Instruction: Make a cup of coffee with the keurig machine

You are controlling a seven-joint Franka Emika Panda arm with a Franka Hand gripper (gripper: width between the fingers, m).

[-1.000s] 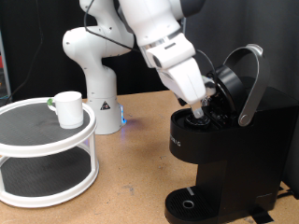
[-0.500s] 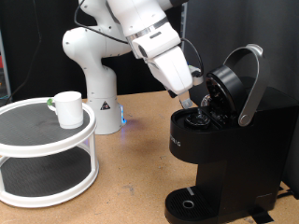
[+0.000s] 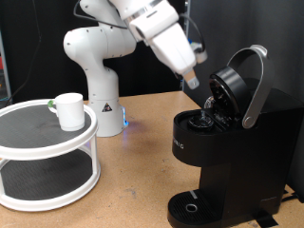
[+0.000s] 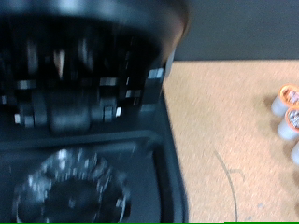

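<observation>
The black keurig machine (image 3: 228, 152) stands at the exterior view's right with its silver-handled lid (image 3: 249, 85) raised. Its pod chamber (image 3: 202, 121) is exposed; something round and dark sits in it in the wrist view (image 4: 70, 187), under the lid's underside (image 4: 84, 56). My gripper (image 3: 193, 80) hangs above and to the left of the chamber, apart from it; nothing shows between its fingers. The white cup (image 3: 68, 110) stands on the top of a white two-tier round rack (image 3: 38, 142) at the left.
The robot's white base (image 3: 95, 66) stands behind the rack with a blue light beside it. Several small coffee pods (image 4: 288, 112) lie on the cork table at the wrist view's edge. The round drip tray (image 3: 190, 204) sits low on the machine.
My gripper has risen from the pod chamber, up and to the left, and now hangs clear above it. The cup and machine have not moved.
</observation>
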